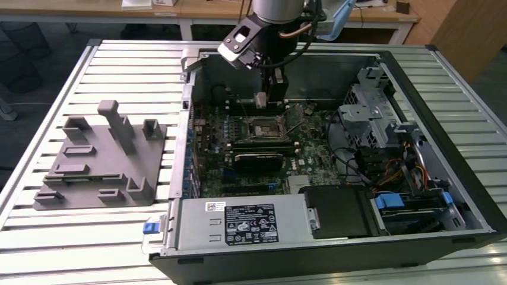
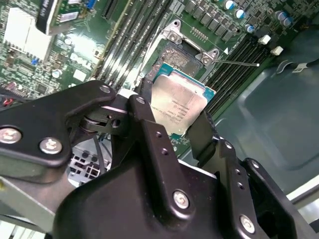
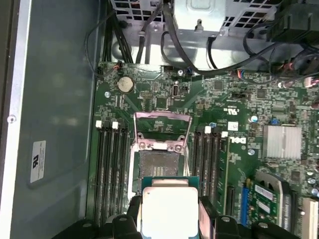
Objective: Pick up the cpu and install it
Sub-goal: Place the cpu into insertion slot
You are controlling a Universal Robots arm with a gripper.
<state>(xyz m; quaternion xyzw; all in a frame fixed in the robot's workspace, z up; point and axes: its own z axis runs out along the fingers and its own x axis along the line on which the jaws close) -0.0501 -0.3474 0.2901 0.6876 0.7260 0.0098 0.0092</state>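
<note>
Second wrist view — fingers (image 2: 202,133) pinching cpu (image 2: 178,102), near open socket (image 2: 180,56)

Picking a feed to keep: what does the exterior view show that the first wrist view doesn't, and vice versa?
Exterior view's extras: the grey fixture on the slatted table, beside the computer case. First wrist view's extras: a coin cell and a white sticker on that case's wall. Shared: the motherboard, its open socket, and the pincer holding the cpu, not yet seated.
</note>
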